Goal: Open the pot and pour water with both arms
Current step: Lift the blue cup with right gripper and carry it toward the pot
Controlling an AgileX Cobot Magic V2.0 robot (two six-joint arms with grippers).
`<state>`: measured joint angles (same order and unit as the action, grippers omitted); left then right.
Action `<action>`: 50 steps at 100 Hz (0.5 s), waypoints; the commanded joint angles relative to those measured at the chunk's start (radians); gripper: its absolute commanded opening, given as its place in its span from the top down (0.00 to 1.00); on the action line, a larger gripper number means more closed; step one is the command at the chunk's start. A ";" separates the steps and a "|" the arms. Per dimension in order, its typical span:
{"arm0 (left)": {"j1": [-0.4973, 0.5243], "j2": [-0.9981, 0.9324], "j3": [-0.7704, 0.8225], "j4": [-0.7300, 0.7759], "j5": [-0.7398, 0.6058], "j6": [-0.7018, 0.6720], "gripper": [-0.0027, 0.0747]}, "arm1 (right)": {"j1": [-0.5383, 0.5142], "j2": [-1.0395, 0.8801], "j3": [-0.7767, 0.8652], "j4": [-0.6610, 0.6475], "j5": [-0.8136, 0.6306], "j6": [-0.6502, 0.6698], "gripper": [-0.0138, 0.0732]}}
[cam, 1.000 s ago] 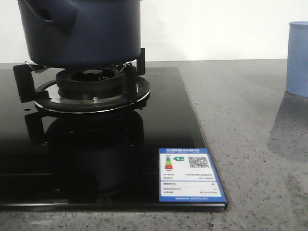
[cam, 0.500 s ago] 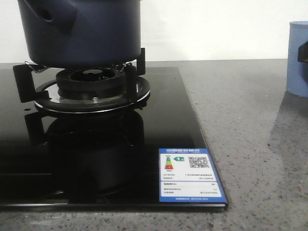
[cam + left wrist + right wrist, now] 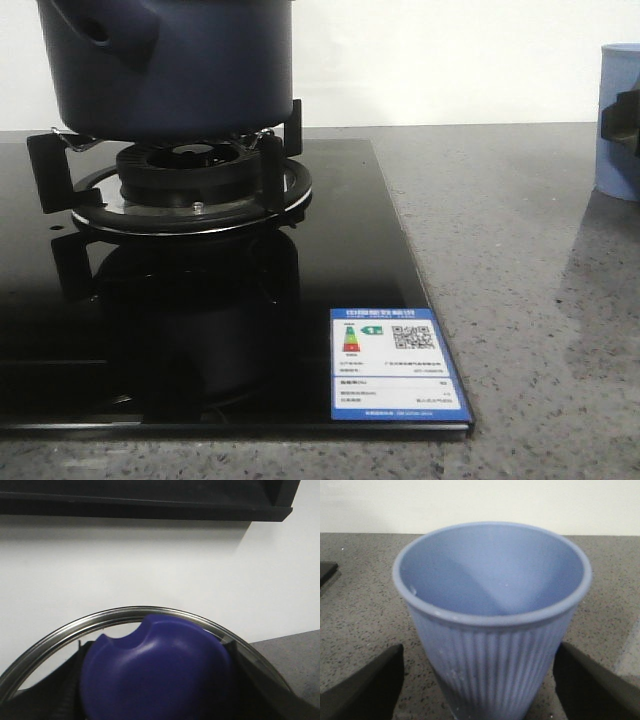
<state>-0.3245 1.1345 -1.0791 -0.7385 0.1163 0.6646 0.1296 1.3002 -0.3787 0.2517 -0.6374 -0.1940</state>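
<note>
The pot sits on the burner grate of the black glass hob, upper left of the front view. The left gripper is clenched on the lid knob; the lid rim arcs around it. The right gripper is spread, 1 finger at each side of the pale blue ribbed cup, standing upright on the grey counter at the right edge.

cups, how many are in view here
1: the pale blue ribbed cup stands on the grey counter at the far right, right of the stove; more could sit out of frame.
</note>
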 commanded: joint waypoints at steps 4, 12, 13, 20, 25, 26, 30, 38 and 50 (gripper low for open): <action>0.003 -0.030 -0.034 -0.012 -0.080 -0.005 0.54 | 0.001 0.023 -0.029 -0.028 -0.145 0.001 0.23; 0.003 -0.030 -0.034 -0.012 -0.080 -0.005 0.54 | 0.001 0.057 -0.029 -0.030 -0.196 0.001 0.23; 0.003 -0.030 -0.034 -0.012 -0.080 -0.005 0.54 | 0.001 0.062 -0.029 -0.030 -0.206 0.001 0.23; 0.003 -0.030 -0.034 -0.012 -0.080 -0.005 0.54 | 0.001 0.090 -0.029 -0.034 -0.244 0.001 0.23; 0.003 -0.030 -0.034 -0.012 -0.080 -0.005 0.54 | 0.001 0.105 -0.029 -0.034 -0.251 0.001 0.23; 0.003 -0.030 -0.034 -0.012 -0.080 -0.005 0.54 | 0.001 0.109 -0.029 -0.034 -0.253 0.001 0.23; 0.003 -0.030 -0.034 -0.012 -0.080 -0.005 0.54 | 0.001 0.118 -0.029 -0.034 -0.255 0.001 0.23; 0.003 -0.030 -0.034 -0.012 -0.080 -0.005 0.54 | 0.001 0.138 -0.029 -0.034 -0.265 0.001 0.23; 0.003 -0.030 -0.034 -0.012 -0.080 -0.005 0.54 | 0.001 0.154 -0.029 -0.034 -0.303 0.001 0.23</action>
<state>-0.3245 1.1345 -1.0791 -0.7385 0.1168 0.6646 0.1296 1.4680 -0.3818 0.2382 -0.8283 -0.1923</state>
